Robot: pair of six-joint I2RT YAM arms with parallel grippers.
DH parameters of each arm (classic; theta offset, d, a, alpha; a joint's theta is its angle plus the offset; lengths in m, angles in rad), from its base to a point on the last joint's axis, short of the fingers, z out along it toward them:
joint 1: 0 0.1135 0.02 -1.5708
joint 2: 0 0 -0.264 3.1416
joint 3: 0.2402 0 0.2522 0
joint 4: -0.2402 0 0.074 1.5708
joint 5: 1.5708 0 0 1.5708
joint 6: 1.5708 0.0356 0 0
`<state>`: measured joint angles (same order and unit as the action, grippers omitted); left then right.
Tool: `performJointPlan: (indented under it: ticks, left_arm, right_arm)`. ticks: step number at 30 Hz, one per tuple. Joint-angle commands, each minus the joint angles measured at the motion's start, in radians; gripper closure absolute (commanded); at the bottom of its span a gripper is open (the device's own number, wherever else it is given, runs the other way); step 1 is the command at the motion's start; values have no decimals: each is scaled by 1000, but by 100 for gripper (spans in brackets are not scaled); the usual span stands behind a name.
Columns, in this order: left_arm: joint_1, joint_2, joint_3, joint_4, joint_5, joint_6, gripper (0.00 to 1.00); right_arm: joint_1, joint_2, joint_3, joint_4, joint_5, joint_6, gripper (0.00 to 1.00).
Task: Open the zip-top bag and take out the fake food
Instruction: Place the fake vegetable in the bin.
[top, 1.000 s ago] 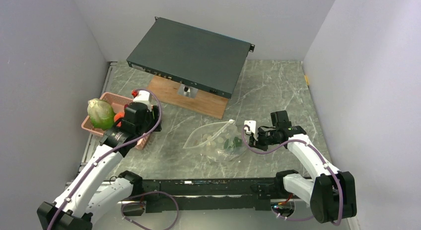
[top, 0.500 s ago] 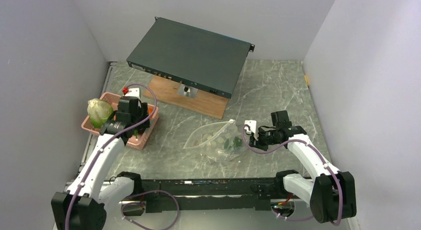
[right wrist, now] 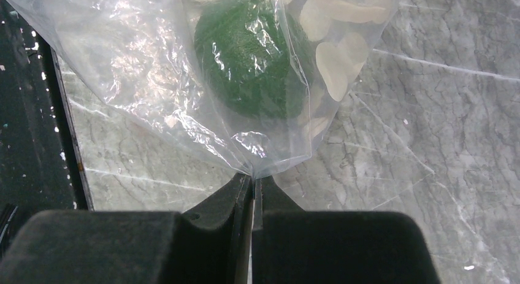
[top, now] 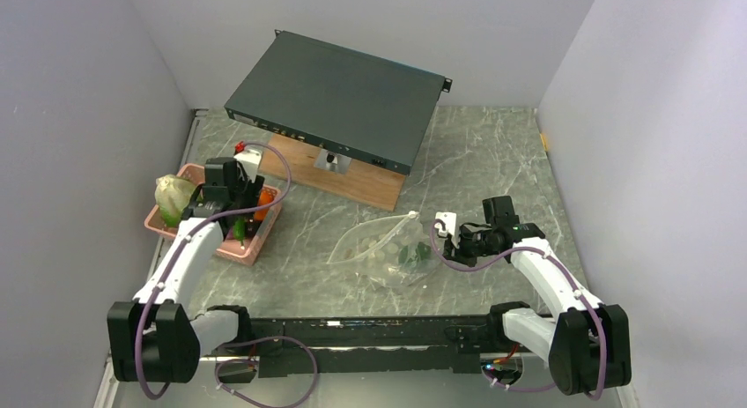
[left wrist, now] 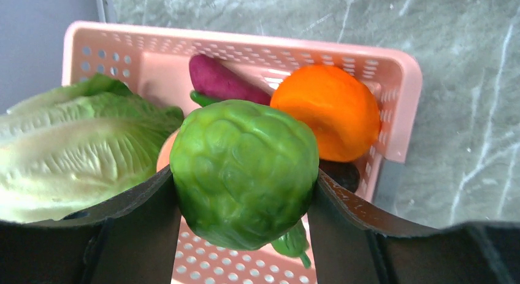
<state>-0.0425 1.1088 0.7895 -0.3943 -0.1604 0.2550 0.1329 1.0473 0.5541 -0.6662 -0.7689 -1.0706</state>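
The clear zip-top bag (top: 383, 249) lies on the marble table's middle, with a dark green piece (right wrist: 251, 63) and pale slices (right wrist: 334, 69) inside. My right gripper (right wrist: 252, 176) is shut on the bag's right corner, and it also shows in the top view (top: 443, 236). My left gripper (left wrist: 242, 192) is shut on a bumpy green fake fruit (left wrist: 242, 167) and holds it above the pink mesh basket (left wrist: 245, 42). In the basket lie an orange ball (left wrist: 328, 112), a dark purple piece (left wrist: 221, 81) and a pale green leafy head (left wrist: 73, 143).
The basket (top: 225, 252) stands at the table's left edge beside the wall. A dark flat rack unit (top: 339, 100) rests on a wooden block (top: 352, 183) at the back. Grey walls close in left, right and behind.
My left arm has swung left and back from the basket's near right side to over its middle, carrying the green fruit. The right arm and the bag have not moved.
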Motion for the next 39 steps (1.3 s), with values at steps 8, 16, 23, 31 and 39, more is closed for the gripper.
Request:
performJointPlan:
  ticks: [8, 16, 23, 31, 39]
  left_arm:
    - [81, 147, 6, 221, 12, 119, 72]
    - [93, 164, 26, 218, 24, 75, 1]
    - [94, 83, 6, 206, -9, 43, 0]
    - [95, -129, -12, 94, 26, -43, 0]
    - [96, -253, 65, -181, 154, -333, 0]
  right_arm:
    - [-10, 0, -1, -12, -40, -26, 94]
    - [-18, -2, -1, -15, -38, -29, 94]
    - [-20, -1, 0, -16, -40, -31, 94]
    - [-24, 8, 4, -24, -41, -36, 94]
    - [-33, 1, 5, -31, -50, -39, 94]
